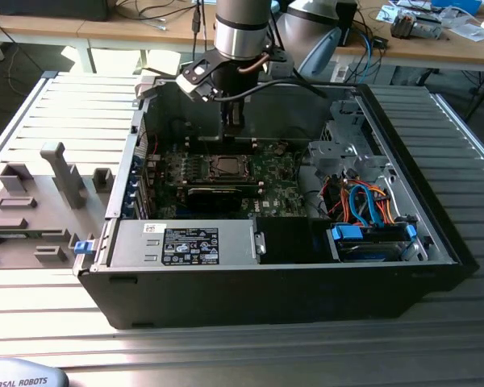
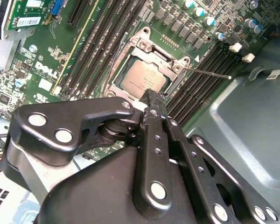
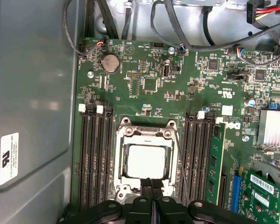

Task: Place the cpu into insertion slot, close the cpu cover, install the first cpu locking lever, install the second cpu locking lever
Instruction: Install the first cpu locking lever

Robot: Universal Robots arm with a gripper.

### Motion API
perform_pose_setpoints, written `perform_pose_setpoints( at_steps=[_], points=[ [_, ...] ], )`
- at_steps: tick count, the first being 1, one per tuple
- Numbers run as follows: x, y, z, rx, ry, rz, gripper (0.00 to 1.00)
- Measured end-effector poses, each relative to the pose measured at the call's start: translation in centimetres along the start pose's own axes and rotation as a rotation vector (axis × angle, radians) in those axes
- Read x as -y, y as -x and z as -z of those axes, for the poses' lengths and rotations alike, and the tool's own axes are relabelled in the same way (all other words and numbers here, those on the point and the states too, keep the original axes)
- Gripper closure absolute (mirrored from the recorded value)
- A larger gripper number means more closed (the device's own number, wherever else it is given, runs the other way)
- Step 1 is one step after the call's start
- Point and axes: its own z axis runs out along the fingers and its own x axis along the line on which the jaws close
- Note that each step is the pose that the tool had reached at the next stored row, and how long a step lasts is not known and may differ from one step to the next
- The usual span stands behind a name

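Observation:
The cpu [image 3: 147,161] lies flat in its socket on the green motherboard, its silver top showing through the square opening of the cpu cover [image 3: 146,134]. The cover [image 2: 151,49] is folded down around the chip [image 2: 142,77]. A thin wire locking lever [image 2: 209,73] stands free beside the socket, also seen as a fine rod [image 3: 180,156] along one side of the cover. My gripper [image 3: 151,185] hovers just above the socket's edge with its fingers pressed together and nothing between them. In the exterior view the gripper [image 1: 235,122] hangs inside the case above the socket [image 1: 225,167].
Black memory slots [image 3: 94,158] flank the socket on both sides. The open computer case [image 1: 436,242] holds a power supply [image 1: 185,244], a drive cage with blue and orange cables [image 1: 371,210], and a grey side wall [image 3: 32,116] close by. Grey fixtures [image 1: 32,218] sit at the exterior view's left.

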Motion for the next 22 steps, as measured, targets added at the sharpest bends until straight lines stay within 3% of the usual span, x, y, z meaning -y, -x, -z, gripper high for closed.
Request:
perform_pose_setpoints(
  at_steps=[22],
  points=[
    [0.0, 0.0, 0.0, 0.0073, 0.0021, 0.146, 0.89]
  ],
)
